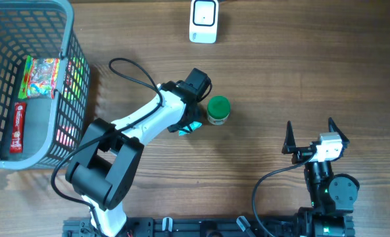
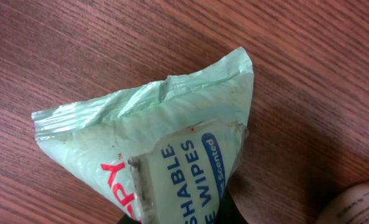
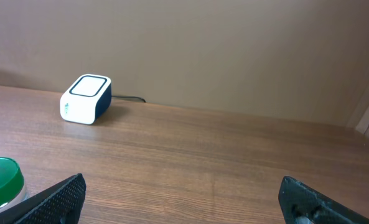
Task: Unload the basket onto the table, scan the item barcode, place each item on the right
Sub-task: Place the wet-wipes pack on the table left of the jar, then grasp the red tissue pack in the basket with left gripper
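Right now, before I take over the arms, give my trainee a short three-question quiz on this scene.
1. True or false: the right tool is open and empty.
2. What is the left tool shut on? A) a pack of wipes B) a cup C) a spoon
3. Which item stands on the table right beside the left tool?
Key: 1 true; 2 A; 3 the green-lidded jar.

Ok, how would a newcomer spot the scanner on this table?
From the grey mesh basket at the left of the table, follow the far edge rightward. The scanner is the small white rounded box there, cable trailing behind; its neighbour, the jar, is green-lidded and sits mid-table.
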`<state>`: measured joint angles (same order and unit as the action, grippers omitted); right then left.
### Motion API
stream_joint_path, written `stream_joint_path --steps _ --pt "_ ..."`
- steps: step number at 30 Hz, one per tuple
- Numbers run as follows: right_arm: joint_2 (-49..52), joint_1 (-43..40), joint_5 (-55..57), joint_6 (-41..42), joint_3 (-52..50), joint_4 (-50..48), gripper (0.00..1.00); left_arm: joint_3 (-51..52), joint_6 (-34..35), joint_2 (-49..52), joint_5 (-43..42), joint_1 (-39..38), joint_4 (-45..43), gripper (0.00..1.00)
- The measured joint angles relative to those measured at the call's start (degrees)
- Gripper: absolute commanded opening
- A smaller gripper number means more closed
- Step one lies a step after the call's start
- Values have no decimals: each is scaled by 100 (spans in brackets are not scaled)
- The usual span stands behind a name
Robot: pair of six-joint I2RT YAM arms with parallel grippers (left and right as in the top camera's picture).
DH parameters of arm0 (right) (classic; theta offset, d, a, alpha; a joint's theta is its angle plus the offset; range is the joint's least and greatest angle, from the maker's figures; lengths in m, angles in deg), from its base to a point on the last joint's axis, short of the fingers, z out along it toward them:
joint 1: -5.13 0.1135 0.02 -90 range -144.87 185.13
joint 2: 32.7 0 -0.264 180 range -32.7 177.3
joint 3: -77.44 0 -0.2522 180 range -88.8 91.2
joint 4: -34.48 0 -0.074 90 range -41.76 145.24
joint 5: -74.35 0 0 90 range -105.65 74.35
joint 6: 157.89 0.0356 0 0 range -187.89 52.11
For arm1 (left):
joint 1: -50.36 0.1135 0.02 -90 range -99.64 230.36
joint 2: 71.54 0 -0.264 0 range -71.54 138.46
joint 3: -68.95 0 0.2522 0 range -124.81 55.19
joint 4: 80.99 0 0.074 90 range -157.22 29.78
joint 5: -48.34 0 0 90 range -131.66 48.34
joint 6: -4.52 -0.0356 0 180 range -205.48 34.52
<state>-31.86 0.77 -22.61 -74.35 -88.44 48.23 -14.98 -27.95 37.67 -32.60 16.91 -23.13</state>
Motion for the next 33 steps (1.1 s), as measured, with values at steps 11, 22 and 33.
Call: stream_joint_path --steps 11,22,33 --pt "0 0 0 0 0 0 100 -2094 -258 -1731 507 -4 2186 100" --pt "0 0 0 0 0 0 100 -3904 -1438 -3362 1276 2933 2288 100" --pt "0 0 0 0 0 0 100 -3716 -1266 -1355 -595 6411 3495 100"
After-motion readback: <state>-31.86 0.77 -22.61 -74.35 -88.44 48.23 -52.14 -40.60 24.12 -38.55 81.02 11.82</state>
